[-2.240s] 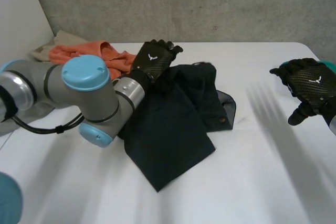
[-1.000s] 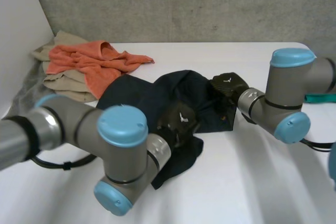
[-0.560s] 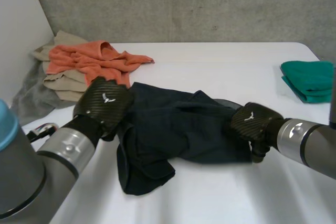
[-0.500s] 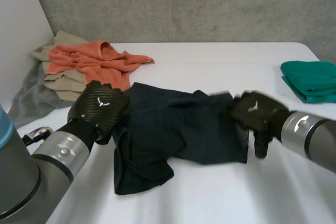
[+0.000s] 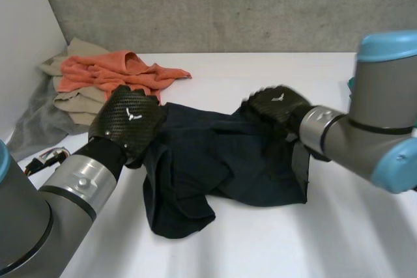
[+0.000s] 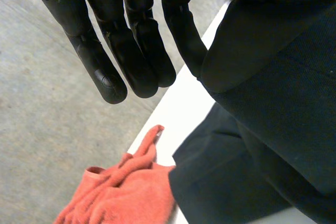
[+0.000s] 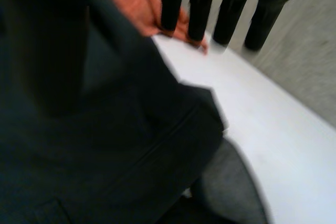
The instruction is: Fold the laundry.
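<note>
As things lie on the white desk [image 5: 260, 245], we list them in order.

Item one: a dark cloth [image 5: 215, 154], rumpled, spread across the desk's middle, with one lobe trailing toward the near edge.

Item two: the left hand [image 5: 128, 124], back up, on the dark cloth's left edge. In its wrist view cloth bunches against its palm side. It grips the cloth.

Item three: the right hand [image 5: 275, 104], back up, at the dark cloth's far right corner. Cloth likewise crowds its palm, but the hand is open and does not grip it.

Item four: an orange cloth [image 5: 107, 73] at the far left, just beside the dark cloth. It lies on a beige cloth [image 5: 71, 99], with a grey cloth [image 5: 32, 128] beside them at the desk's left edge.
</note>
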Controlling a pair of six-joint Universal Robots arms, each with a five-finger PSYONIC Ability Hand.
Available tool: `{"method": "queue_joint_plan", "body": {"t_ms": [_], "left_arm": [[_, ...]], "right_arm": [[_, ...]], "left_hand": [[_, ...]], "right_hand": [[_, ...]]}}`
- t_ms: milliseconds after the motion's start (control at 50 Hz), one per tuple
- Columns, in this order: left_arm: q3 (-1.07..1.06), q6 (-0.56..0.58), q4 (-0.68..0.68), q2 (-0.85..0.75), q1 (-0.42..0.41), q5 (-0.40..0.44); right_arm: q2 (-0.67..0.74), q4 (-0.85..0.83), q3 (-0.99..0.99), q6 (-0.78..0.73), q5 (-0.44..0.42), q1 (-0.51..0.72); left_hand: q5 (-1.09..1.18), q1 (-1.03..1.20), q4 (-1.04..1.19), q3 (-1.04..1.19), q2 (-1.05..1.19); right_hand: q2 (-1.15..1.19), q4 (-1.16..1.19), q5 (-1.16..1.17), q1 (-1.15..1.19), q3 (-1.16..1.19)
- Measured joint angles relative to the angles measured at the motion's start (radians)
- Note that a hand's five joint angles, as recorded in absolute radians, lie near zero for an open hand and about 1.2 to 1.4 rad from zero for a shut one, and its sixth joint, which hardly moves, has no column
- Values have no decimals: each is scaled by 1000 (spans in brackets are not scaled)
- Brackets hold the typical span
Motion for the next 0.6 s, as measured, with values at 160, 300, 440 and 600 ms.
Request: {"method": "queue_joint_plan", "body": {"t_ms": [160,300,440,600], "left_arm": [[40,0,113,0,9,0],[179,-10,213,40,10,-3],[399,-109,262,112,10,-12],[589,-230,253,196,11,-16]], "right_arm": [[84,-46,-94,-9,25,16],[-167,-166,-82,-11,43,15],[-480,-204,-78,-6,48,2],[-710,-192,-102,-5,59,-6]], "left_hand": [[0,0,4,1,0],[0,0,4,4,3],[0,0,4,4,3],[0,0,4,4,3]], "right_hand": [[712,730,681,641,718],[712,736,685,641,721],[712,736,686,640,727],[712,739,690,641,731]]}}
